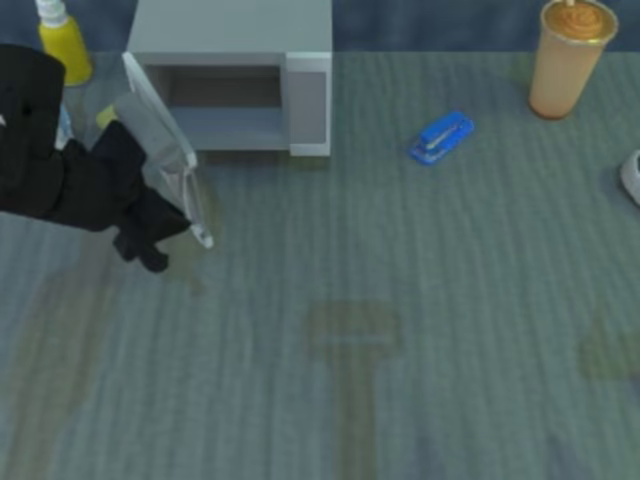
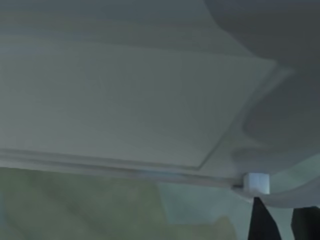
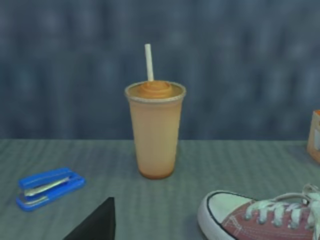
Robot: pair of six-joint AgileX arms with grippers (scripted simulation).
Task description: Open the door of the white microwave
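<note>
The left gripper (image 1: 160,240) sat by the door's (image 1: 160,125) handle; I could not tell its grip. A stapler (image 1: 441,138) lay nearby.

A rendered tabletop scene: flat grey-green table (image 1: 400,300), blurred blue backdrop, oddly assorted household objects.
</note>
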